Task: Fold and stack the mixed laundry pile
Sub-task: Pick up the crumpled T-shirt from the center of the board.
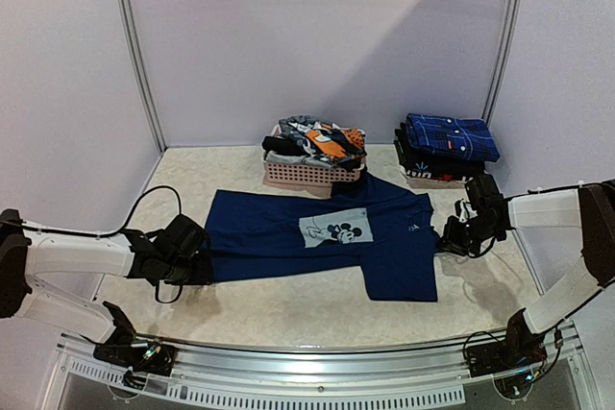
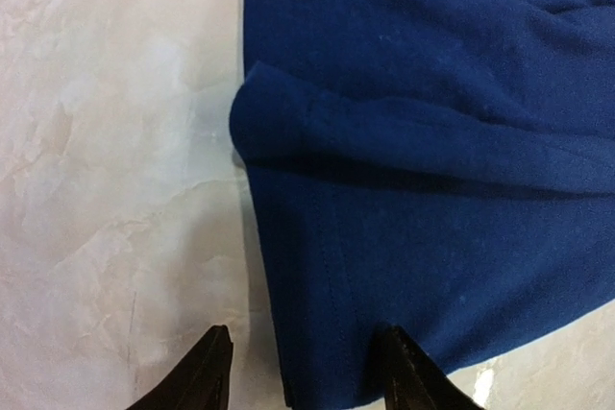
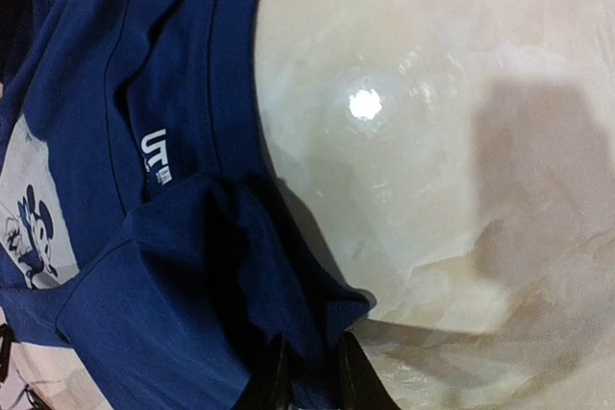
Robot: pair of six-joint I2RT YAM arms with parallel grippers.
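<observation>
Overhead, the navy T-shirt (image 1: 288,237) lies flat on the worktop (image 1: 288,306); the wrist views show the left pincer (image 2: 307,357) spread astride its edge, the right pincer (image 3: 309,367) pinching a fold.

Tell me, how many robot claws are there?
2. Left gripper straddles the T-shirt's left edge; right gripper pinches its right edge. None seems hidden.

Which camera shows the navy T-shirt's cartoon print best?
Top external: the whole cartoon print shows on the spread navy T-shirt. Right wrist catches only part of it at its left edge; left wrist shows only plain blue fabric.
</observation>
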